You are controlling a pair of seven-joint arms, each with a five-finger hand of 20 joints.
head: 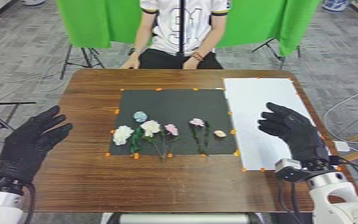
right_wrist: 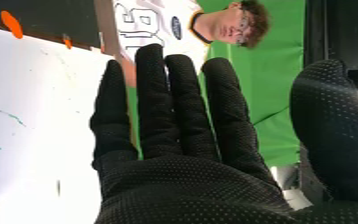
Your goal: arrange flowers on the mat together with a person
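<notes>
Head view shows you the rightmost pink flower [head: 197, 122] on the dark mat [head: 182, 103], near the frame's centre, stem running downward in the picture, lying left of your right hand [head: 291, 130], the nearer one for reaching it, fingers straight and slightly spread.

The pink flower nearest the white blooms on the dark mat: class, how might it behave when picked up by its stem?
The pink flower would probably feel light, being a small head on a thin stem. That stem, long and slender, may flex somewhat. Held low down, the flower would likely droop or swing at the head, which is much wider than the stem.
</notes>
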